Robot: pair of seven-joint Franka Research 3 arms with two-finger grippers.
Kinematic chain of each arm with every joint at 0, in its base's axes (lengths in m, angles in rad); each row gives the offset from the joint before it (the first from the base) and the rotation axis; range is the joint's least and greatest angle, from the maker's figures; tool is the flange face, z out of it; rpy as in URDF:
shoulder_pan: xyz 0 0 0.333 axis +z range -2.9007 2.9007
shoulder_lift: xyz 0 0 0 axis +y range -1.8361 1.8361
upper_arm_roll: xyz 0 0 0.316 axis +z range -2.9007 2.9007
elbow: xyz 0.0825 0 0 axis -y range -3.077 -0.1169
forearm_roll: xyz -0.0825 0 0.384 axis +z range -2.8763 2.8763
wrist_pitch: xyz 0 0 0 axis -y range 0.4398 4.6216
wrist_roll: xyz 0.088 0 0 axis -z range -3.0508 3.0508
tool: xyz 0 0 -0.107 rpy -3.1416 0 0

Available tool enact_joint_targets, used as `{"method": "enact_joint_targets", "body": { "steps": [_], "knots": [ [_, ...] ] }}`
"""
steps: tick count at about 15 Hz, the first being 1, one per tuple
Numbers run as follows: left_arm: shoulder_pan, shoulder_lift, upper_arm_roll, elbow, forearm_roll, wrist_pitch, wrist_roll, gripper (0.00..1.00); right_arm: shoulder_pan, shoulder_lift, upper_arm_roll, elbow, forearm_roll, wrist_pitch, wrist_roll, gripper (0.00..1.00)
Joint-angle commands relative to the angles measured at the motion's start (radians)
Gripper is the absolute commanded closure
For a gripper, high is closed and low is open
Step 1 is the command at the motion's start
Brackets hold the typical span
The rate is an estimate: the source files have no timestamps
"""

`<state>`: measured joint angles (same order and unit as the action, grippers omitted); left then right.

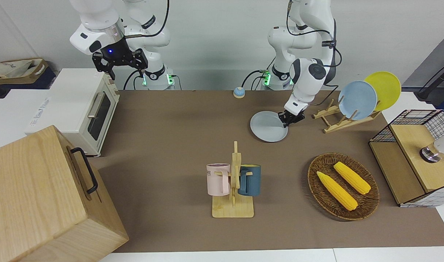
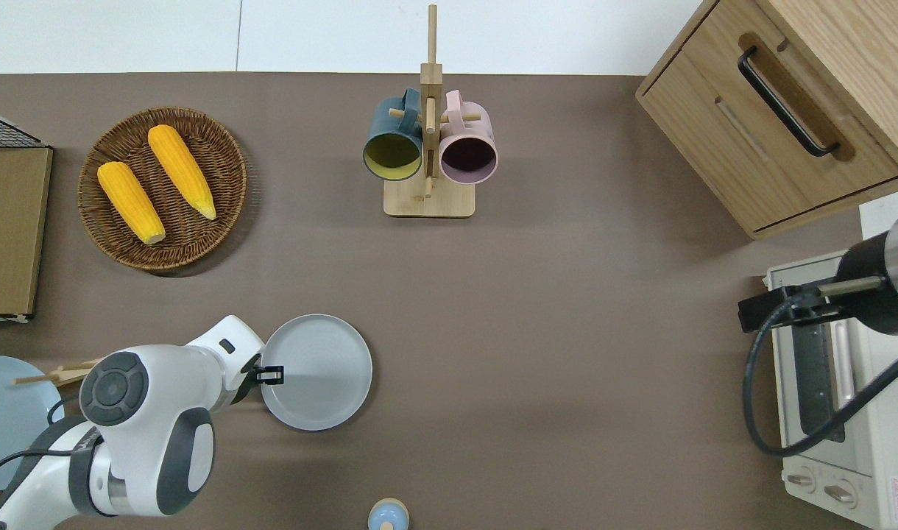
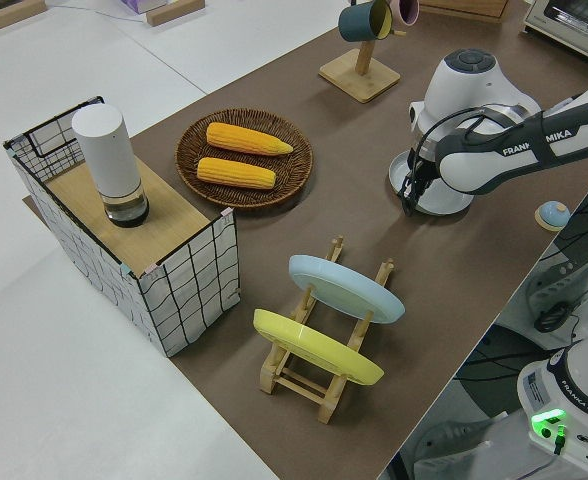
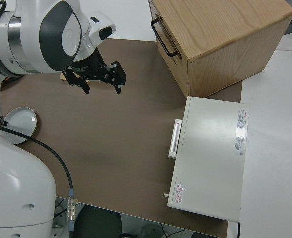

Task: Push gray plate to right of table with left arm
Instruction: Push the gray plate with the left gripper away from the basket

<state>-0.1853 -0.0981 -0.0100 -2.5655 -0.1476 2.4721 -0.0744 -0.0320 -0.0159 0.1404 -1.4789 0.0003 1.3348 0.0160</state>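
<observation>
- The right gripper (image 1: 121, 62) is held up in the air with its fingers spread apart and nothing between them; the right arm is parked.
- A white toaster oven (image 1: 84, 109) and a wooden drawer cabinet (image 1: 43, 196) are seen at the right arm's end of the table (image 1: 171, 145).
- A mug rack (image 1: 233, 193) with a pink mug (image 1: 218, 179) and a dark teal mug (image 1: 250, 180) is placed mid-table, farther from the robots than the gray plate (image 1: 268, 126).
- The gray plate is laid flat on the table, near the robots' edge and toward the left arm's end.
- The left gripper (image 1: 289, 119) is lowered to the plate's rim on the side toward the left arm's end; its fingers are together.
- A wicker basket (image 1: 344, 186) holding two corn cobs (image 1: 336, 190) is set farther from the robots.
- A sky-blue plate (image 1: 357, 100) and a yellow plate (image 1: 383, 90) are stood in a wooden plate rack (image 1: 335, 122) beside the left arm.
</observation>
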Motion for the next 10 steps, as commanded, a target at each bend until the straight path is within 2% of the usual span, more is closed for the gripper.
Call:
{"method": "enact_joint_targets", "body": {
  "steps": [1,10],
  "knots": [
    [-0.095,0.086,-0.002,0.036,-0.020,0.033,-0.102,1.00,-0.019,-0.002,0.016,0.009,0.004,-0.016,0.012,0.017],
    [-0.279,0.184,-0.002,0.157,-0.018,0.030,-0.367,1.00,-0.019,-0.002,0.016,0.009,0.004,-0.016,0.012,0.017]
  ]
}}
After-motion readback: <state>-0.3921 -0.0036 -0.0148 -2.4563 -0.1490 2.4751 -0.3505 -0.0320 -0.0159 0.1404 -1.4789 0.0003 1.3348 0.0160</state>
